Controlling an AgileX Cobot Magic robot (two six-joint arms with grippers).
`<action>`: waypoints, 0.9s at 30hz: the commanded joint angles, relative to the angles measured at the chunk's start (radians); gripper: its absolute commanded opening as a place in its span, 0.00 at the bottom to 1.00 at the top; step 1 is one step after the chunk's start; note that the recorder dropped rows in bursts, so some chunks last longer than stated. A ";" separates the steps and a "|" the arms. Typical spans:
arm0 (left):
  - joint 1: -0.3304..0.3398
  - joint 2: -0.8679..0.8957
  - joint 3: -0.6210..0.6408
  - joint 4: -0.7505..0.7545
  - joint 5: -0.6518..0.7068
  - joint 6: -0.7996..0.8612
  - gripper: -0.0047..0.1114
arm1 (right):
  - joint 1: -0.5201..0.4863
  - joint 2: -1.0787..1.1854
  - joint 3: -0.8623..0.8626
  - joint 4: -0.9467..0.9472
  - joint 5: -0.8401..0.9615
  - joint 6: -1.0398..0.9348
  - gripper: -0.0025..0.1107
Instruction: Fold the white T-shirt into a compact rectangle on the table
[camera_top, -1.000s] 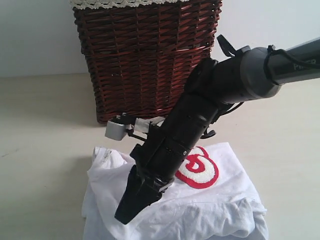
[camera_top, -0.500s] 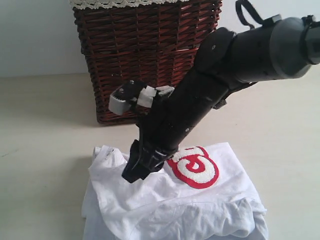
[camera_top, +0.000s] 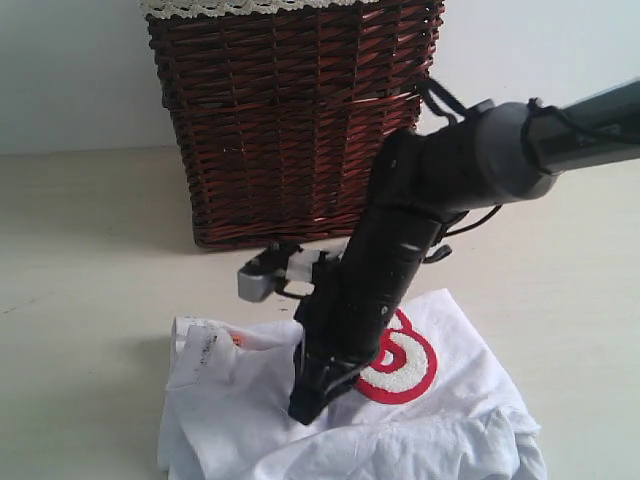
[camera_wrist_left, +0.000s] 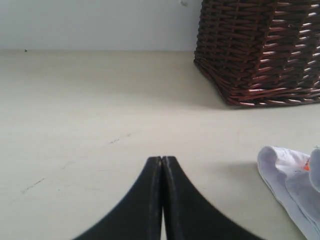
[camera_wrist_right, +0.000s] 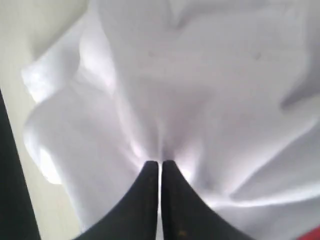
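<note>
The white T-shirt (camera_top: 450, 320) lies rumpled on the table (camera_top: 90, 250), just in front of the brown wicker basket (camera_top: 290, 120), with its red-outlined lettering (camera_top: 408, 368) face up. The right gripper (camera_top: 303, 408) is down on it, jaws pressed together on a pucker of cloth (the creases run right into the tips). The orange neck tag (camera_top: 237, 338) peeks out near the collar. The left gripper (camera_wrist_left: 162, 159) hangs over bare table, jaws pressed together on nothing.

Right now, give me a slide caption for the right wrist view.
Right gripper shut on a pinch of the T-shirt, white cloth creasing in toward its tips.
</note>
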 joint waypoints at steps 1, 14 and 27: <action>-0.006 -0.006 -0.001 -0.005 -0.008 0.001 0.05 | -0.004 -0.141 -0.001 0.015 -0.113 -0.023 0.05; -0.006 -0.006 -0.001 -0.005 -0.008 0.001 0.05 | -0.025 -0.195 0.078 -0.477 -0.103 0.187 0.05; -0.006 -0.006 -0.001 -0.005 -0.008 0.001 0.05 | -0.058 -0.239 0.390 -0.392 -0.120 0.099 0.05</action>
